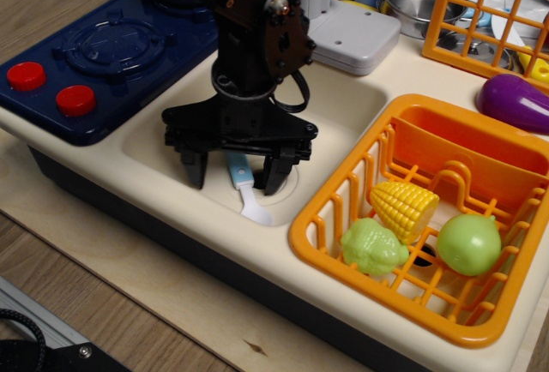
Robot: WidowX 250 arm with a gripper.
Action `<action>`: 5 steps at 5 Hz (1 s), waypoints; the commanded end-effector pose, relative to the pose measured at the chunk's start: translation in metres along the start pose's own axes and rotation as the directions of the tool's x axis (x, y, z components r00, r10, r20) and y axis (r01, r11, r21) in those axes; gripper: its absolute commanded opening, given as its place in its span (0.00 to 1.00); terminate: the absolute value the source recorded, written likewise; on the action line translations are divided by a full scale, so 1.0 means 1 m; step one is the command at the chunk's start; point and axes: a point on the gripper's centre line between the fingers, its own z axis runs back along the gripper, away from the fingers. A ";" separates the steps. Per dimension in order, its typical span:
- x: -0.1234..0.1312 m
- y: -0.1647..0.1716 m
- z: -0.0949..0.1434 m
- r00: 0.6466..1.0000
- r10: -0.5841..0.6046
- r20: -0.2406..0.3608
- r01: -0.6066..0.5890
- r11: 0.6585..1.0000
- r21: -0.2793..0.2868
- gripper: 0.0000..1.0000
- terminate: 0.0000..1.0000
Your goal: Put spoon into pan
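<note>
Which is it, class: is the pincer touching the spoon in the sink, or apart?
Apart. The single view shows the open pincer straddling the spoon, whose handle lies between its fingers; a gap shows on each side.

Arm: black, reaching down from the top of the view
Gripper [233, 169]: pointing downward, fingers spread apart
</note>
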 end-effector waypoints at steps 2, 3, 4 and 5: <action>-0.004 -0.005 0.001 0.999 -0.053 -0.001 0.053 0.995 0.080 0.00 0.00; 0.004 -0.005 0.017 0.996 -0.084 0.000 0.083 0.987 0.139 0.00 0.00; 0.016 0.005 0.041 0.991 -0.134 -0.002 0.132 0.969 0.210 0.00 0.00; 0.029 0.017 0.056 0.986 -0.165 -0.003 0.160 0.954 0.253 0.00 0.00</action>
